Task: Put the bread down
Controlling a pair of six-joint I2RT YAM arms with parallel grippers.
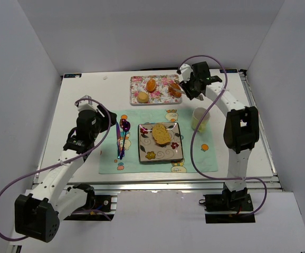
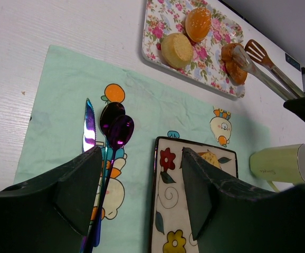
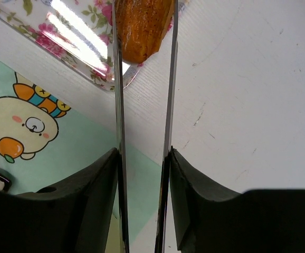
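A brown bread piece (image 3: 142,23) lies at the right end of the floral tray (image 1: 139,80), between the tips of metal tongs (image 3: 171,79). My right gripper (image 3: 142,158) is shut on the tongs; it hovers over the tray's right end (image 1: 187,87). The tongs and that bread (image 2: 229,55) also show in the left wrist view. A round bun (image 1: 142,97) and an orange bun (image 1: 151,85) lie on the tray. A square flowered plate (image 1: 158,154) holds a bread slice (image 1: 162,134). My left gripper (image 2: 142,153) is open and empty above the placemat, left of the plate.
A pale green mug (image 1: 200,118) stands right of the plate. A knife (image 2: 89,129) and two purple spoons (image 2: 115,126) lie on the mint placemat (image 1: 194,158) left of the plate. White walls enclose the table on three sides.
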